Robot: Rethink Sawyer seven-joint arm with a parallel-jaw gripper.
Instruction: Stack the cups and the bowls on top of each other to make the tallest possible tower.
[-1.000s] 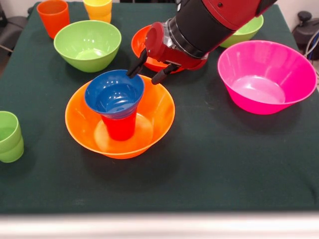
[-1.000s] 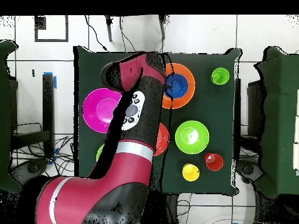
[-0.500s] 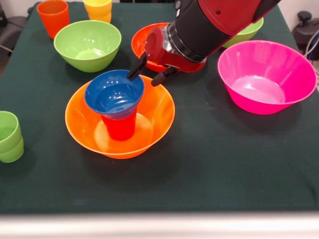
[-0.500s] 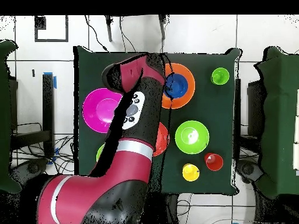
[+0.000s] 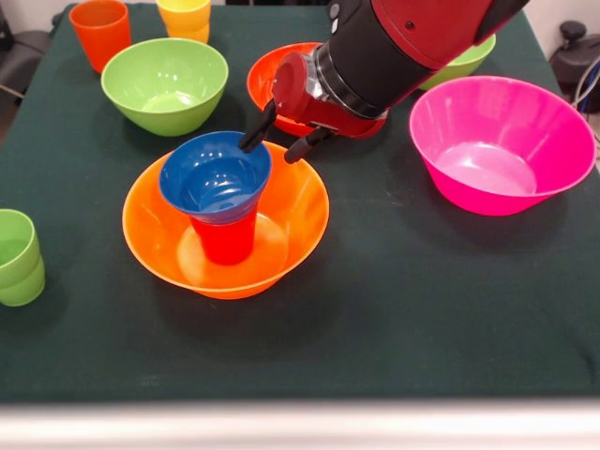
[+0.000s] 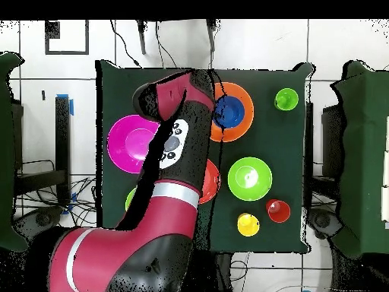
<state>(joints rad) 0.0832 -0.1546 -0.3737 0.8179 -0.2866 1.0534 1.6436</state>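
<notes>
The tower stands in the large orange bowl (image 5: 302, 202): an upright red cup (image 5: 225, 241) carries the small blue bowl (image 5: 215, 176) on its rim. My gripper (image 5: 278, 140) hovers open at the blue bowl's far right rim, which sits between its dark fingers. Light green cups (image 5: 17, 258) are nested at the left edge. The overhead view shows the orange bowl (image 6: 245, 122), the blue bowl (image 6: 230, 112) and the green cups (image 6: 286, 99), while the arm covers the gripper.
A light green bowl (image 5: 165, 84), an orange cup (image 5: 100, 33) and a yellow cup (image 5: 185, 17) stand at the back left. A red-orange bowl (image 5: 267, 80) lies partly behind the arm. At the right are the pink bowl (image 5: 502, 141) and a second green bowl (image 5: 469, 58).
The wrist has sunk slightly by the blue bowl. The fingers stay open and the stack has not moved.
</notes>
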